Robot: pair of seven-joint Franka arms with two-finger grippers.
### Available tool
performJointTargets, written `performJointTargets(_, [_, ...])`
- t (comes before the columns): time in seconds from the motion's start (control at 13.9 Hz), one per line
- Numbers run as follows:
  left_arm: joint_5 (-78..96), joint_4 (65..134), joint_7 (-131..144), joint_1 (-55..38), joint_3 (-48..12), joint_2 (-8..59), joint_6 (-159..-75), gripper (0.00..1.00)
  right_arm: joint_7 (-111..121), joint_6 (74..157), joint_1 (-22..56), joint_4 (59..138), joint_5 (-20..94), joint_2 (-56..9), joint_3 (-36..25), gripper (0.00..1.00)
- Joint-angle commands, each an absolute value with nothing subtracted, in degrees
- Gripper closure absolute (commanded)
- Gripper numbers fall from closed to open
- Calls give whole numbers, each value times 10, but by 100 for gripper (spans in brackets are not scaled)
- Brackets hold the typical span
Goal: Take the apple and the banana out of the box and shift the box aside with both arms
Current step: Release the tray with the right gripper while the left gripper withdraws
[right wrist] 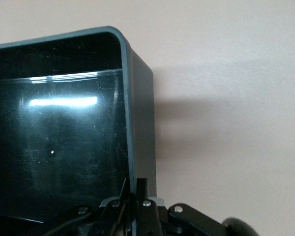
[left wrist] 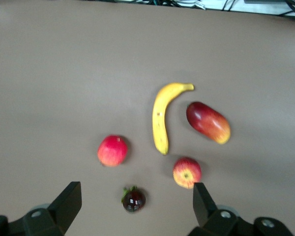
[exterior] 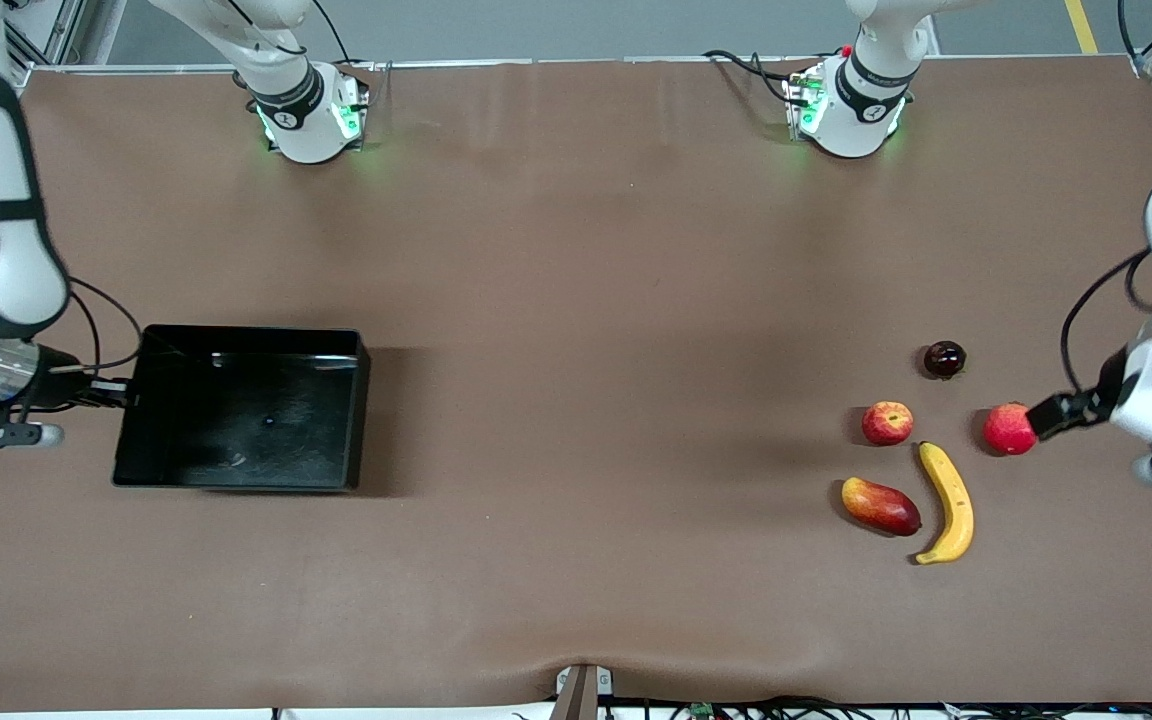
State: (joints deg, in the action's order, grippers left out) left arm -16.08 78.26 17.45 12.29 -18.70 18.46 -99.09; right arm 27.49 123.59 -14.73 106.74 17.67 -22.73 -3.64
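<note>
While the right end effector [exterior: 121, 392] clamps the box [exterior: 241, 408] rim, the left end effector [left wrist: 137, 206] hangs spread over the fruits.

Glossy black plastic box [exterior: 241, 408] on matt brown cloth-like table cover [exterior: 576, 250].

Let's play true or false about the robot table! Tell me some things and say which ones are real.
1. The black box has the banana inside. False: the banana lies on the table beside the mango.
2. The right gripper is shut on the black box's wall. True.
3. The left gripper has its jaws open. True.
4. The left gripper is holding the apple. False: the apple sits free on the table.
5. The dark little fruit is nearer the front camera than the banana. False: it is farther.
</note>
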Motion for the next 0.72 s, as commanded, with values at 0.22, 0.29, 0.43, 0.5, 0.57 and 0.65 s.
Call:
performJointTargets(0.22, [-121,800,164,124,-197,98,-902,0,364,1236,-223,1021,221,-301,-22,100])
performJointTargets(0.29, [-113,801,163,127,-206,89,-897,0,372,1236,-228,1020,221,-305,-22,100])
performJointTargets(0.43, [-98,810,144,123,-204,70,-896,0,371,1237,-240,1018,223,-310,-22,100])
performJointTargets(0.5, [-85,830,122,116,-195,53,-897,0,367,1236,-244,1018,228,-313,-22,100])
performJointTargets(0.57, [-70,852,115,96,-172,33,-903,0,366,1236,-250,1018,234,-313,-23,100])
performJointTargets(0.65, [-55,866,113,67,-138,20,-903,0,366,1237,-254,1018,236,-315,-23,100])
